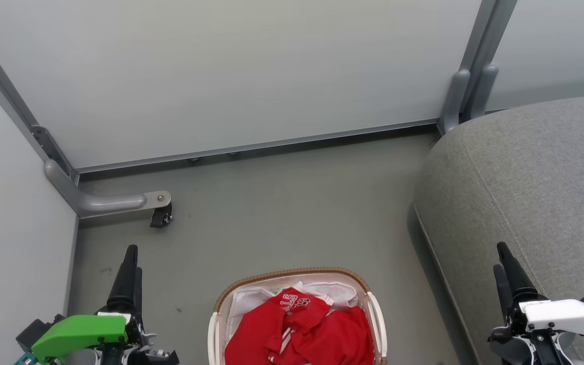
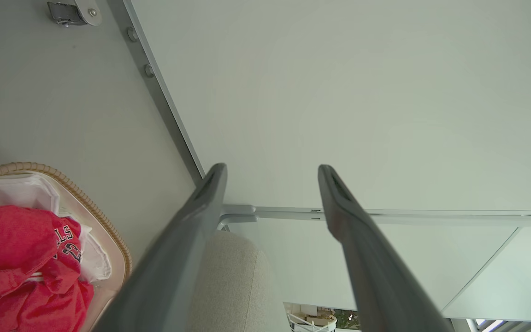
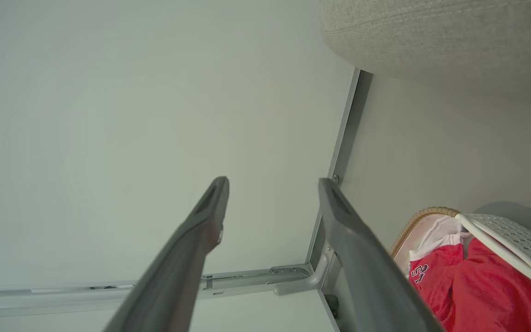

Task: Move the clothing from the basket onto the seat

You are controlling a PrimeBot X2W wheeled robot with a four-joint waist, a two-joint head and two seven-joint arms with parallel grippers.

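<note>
Head view: bright red soft clothing (image 1: pixel 302 329) all in small white brown-rimmed basket (image 1: pixel 292 272), bottom middle. Big grey fabric seat (image 1: pixel 525 177) at right, bare. Left hand (image 1: pixel 134 261), right hand (image 1: pixel 500 258) wide open, empty. Job not begun.

The left gripper (image 1: pixel 134 259) has two long, tapered dark fingers and a bright green cover (image 1: pixel 81 332) with a teal part at its near left corner. The right gripper (image 1: pixel 500 256) has the same dark fingers, a white cover (image 1: pixel 568 313) with a small label, and black screws below.
</note>
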